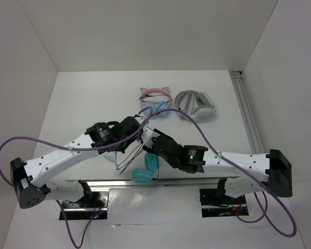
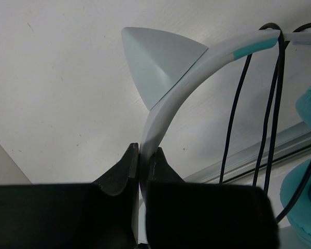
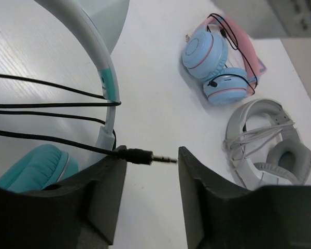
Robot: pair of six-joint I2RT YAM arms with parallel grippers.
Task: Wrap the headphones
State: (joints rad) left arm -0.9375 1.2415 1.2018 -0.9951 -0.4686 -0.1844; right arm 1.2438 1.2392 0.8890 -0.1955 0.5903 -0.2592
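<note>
White tabletop, white walls on three sides. The headphones hang near front centre, btwn the two arms, just ahead of the near rail. Left gripper is pinched tight on the translucent headband, just below one cat ear. Right gripper stands parted w/ the jack plug lying btwn its jaws. The plug touches one finger at most and isn't clamped, as far as we can see. Black cable already crosses the band in several turns.

Handling, as we judge it: light overall. Band is stiff but springy and smooth, so it prob. twists or slips in a narrow pinch. Ear cups are soft, a bad place to grip. Cable is thin and limp and springs loose w/o tension, so slack turns could slide off. Best holds: band mid-section for the left, the plug's rigid barrel for the right, not the wire itself.

Room: open table to the left and far side. Pink-banded headphones and grey-white headphones lie side by side at back centre and right, so we'd keep swings clear of them. The arms sit close together and their purple leads drape across, a tangle risk. The rail edge near the cups could snag.
</note>
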